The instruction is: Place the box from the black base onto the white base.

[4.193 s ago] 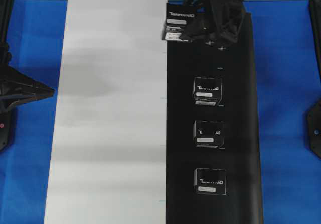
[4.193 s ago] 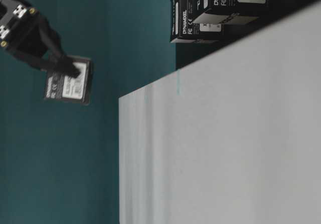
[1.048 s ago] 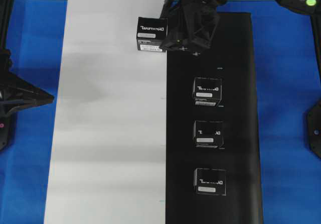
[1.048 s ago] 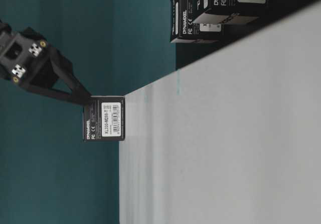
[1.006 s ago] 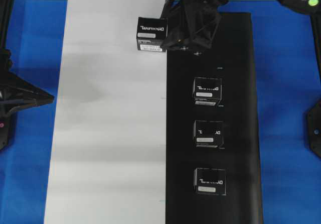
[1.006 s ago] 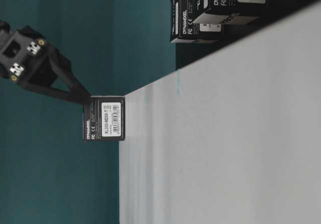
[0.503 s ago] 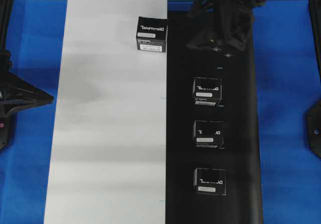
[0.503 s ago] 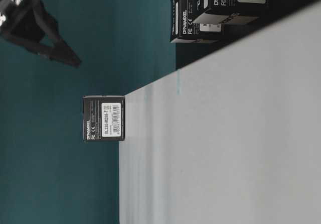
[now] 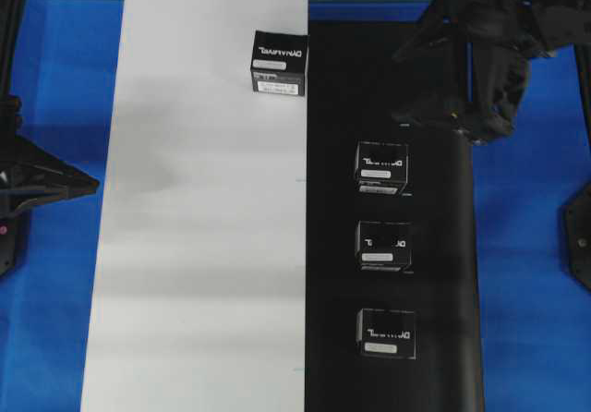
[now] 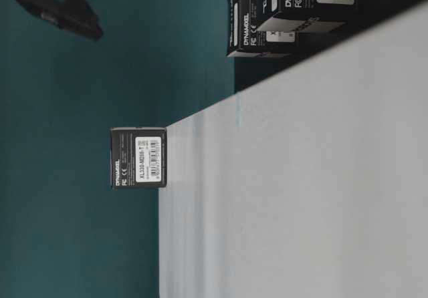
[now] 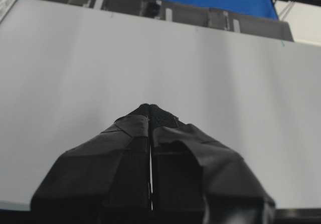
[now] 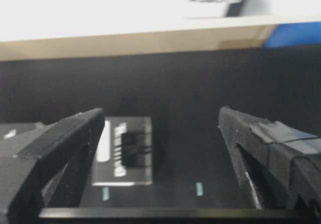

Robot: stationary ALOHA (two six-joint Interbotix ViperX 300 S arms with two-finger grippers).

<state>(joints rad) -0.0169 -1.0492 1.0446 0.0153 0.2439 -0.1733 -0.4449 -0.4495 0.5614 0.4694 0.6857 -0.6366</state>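
Note:
One black box (image 9: 279, 62) stands on the white base (image 9: 203, 246) near its far right edge, free of both grippers; it also shows in the table-level view (image 10: 138, 158). Three look-alike boxes (image 9: 382, 166) (image 9: 383, 246) (image 9: 387, 333) sit in a row on the black base (image 9: 443, 246). My right gripper (image 9: 403, 87) is open and empty above the black base's far end, right of the placed box. In the right wrist view the right gripper (image 12: 160, 121) has its jaws wide apart, with one box (image 12: 125, 151) beyond them. My left gripper (image 11: 150, 107) is shut and empty at the white base's left side (image 9: 90, 183).
Blue table surface (image 9: 526, 246) lies on both sides of the bases. Part of the right arm (image 10: 63, 7) shows at the top left of the table-level view. The boxes on the black base (image 10: 294, 11) show at that view's top.
My right gripper has let go of the box on the white base, opened, and drawn back to the right over the black base. The box stays put. The left arm has not moved.

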